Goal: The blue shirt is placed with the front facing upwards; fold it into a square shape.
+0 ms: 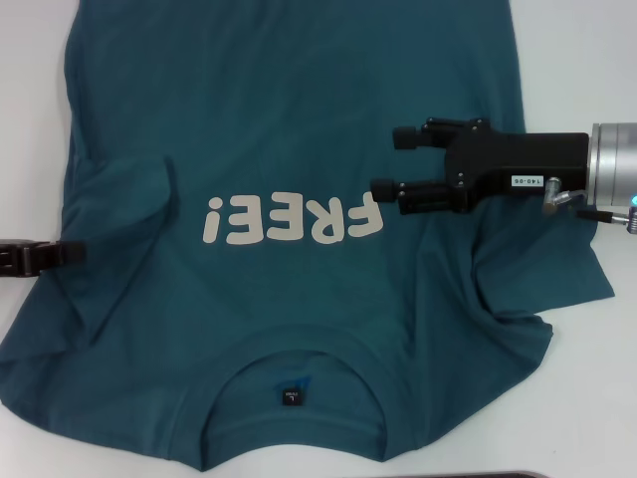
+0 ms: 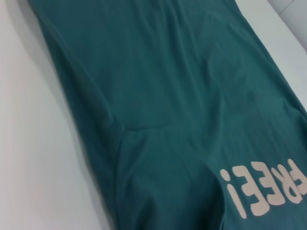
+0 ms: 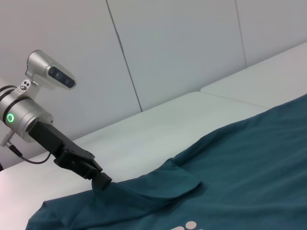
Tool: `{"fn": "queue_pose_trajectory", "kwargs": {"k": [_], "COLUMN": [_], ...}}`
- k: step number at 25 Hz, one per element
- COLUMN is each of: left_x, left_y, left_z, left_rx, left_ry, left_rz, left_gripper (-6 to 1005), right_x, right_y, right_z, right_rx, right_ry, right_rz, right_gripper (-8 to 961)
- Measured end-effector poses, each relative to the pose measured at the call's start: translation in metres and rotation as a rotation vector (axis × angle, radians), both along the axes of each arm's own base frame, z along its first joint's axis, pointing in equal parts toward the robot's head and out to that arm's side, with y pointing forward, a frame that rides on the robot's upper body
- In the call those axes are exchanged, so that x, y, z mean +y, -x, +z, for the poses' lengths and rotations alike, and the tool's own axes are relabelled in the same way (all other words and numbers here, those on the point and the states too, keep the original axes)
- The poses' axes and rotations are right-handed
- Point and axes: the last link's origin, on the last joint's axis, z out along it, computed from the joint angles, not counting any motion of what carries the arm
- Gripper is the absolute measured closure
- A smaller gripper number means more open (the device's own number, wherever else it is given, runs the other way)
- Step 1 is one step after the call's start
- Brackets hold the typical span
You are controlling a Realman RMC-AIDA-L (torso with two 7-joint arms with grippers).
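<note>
The blue shirt (image 1: 299,129) lies front up on the white table, its collar (image 1: 294,393) nearest me and the cream lettering (image 1: 294,219) across the chest. My right gripper (image 1: 386,162) reaches in from the right and hovers open over the chest beside the lettering, with nothing between its fingers. At the shirt's left edge by the sleeve, my left gripper (image 1: 68,255) is closing on the fabric. In the right wrist view the left gripper (image 3: 102,181) is closing on that edge of the shirt (image 3: 230,177). The left wrist view shows the shirt (image 2: 168,96) body, lettering and white table.
The white table (image 1: 577,60) shows bare on both sides of the shirt. The right sleeve (image 1: 528,309) lies rumpled under the right arm. A fold (image 1: 159,194) stands up near the left sleeve. A white wall (image 3: 168,48) rises behind the table.
</note>
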Motion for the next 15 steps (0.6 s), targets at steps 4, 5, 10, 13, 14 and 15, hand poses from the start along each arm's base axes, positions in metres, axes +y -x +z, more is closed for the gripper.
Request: {"fn": "queue_pose_trajectory", "kwargs": {"k": [4, 5, 10, 13, 14, 15], "left_x": [0.000, 0.000, 0.000, -0.001, -0.001, -0.001], "left_y": [-0.006, -0.009, -0.020, -0.026, -0.029, -0.031], "left_z": [-0.004, -0.007, -0.020, -0.027, -0.029, -0.031], "left_rx": [-0.022, -0.032, -0.078, -0.108, -0.121, -0.131], "left_ry": [0.020, 0.030, 0.068, 0.098, 0.113, 0.124], "left_rz": [-0.014, -0.019, -0.039, -0.047, -0.053, -0.057], "left_gripper": [954, 1000, 992, 987, 985, 984], "right_x": [0.000, 0.000, 0.000, 0.000, 0.000, 0.000], "right_y": [0.000, 0.000, 0.000, 0.000, 0.000, 0.000], "right_z": [0.000, 0.000, 0.000, 0.000, 0.000, 0.000], "right_rx": [0.001, 0.001, -0.001, -0.002, -0.002, -0.002], "right_ry": [-0.001, -0.001, -0.003, -0.004, -0.005, -0.005], "right_rz": [0.000, -0.001, 0.004, 0.007, 0.007, 0.007], "right_gripper": [29, 29, 28, 28, 28, 28]}}
